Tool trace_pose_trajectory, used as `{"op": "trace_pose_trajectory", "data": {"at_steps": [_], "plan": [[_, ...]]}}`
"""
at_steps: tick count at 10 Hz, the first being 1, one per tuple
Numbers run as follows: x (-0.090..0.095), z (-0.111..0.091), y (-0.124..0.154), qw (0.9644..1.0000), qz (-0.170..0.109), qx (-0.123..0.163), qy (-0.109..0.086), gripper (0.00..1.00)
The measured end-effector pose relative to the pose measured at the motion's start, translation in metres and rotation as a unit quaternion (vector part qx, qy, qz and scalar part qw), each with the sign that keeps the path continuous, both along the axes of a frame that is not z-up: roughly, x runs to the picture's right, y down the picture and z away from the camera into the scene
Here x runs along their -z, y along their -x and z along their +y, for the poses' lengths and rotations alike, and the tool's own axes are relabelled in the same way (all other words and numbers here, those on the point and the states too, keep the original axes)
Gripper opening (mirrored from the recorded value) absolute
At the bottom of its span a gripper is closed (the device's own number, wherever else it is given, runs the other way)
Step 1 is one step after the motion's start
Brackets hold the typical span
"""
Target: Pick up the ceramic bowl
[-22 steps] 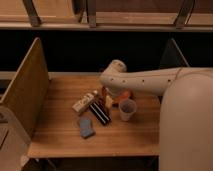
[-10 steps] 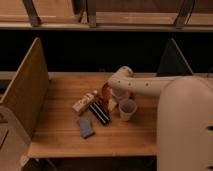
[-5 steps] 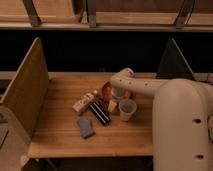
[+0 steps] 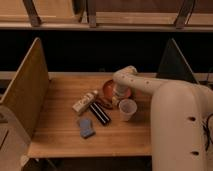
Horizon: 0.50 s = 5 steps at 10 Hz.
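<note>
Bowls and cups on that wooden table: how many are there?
2. The orange-red ceramic bowl sits mid-table, partly covered by the robot's gripper at its right side. The pale cup stands just in front of it. The arm could hide something smaller behind it.

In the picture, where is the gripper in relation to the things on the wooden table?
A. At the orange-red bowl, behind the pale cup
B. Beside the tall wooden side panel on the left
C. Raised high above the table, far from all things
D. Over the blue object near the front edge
A. The gripper is down at the ceramic bowl, just behind the pale cup, away from the blue object.
</note>
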<state>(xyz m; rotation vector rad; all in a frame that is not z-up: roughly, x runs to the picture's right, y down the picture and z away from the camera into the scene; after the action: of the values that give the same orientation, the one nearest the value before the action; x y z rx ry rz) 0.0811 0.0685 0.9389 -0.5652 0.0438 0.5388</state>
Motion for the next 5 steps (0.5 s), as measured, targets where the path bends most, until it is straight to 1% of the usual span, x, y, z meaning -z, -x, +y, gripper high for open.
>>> {"op": "trace_pose_trajectory", "data": {"at_steps": [1, 2, 3, 5], "plan": [[0.002, -0.004, -0.001, 1.0, 0.0, 0.001, -0.004, 0.18], [0.005, -0.011, 0.001, 0.9999, -0.001, 0.003, -0.01, 0.06], [0.008, -0.017, 0.002, 0.9999, -0.001, 0.003, -0.017, 0.02], [0.017, -0.036, 0.004, 0.9992, 0.007, 0.004, -0.039, 0.0]]}}
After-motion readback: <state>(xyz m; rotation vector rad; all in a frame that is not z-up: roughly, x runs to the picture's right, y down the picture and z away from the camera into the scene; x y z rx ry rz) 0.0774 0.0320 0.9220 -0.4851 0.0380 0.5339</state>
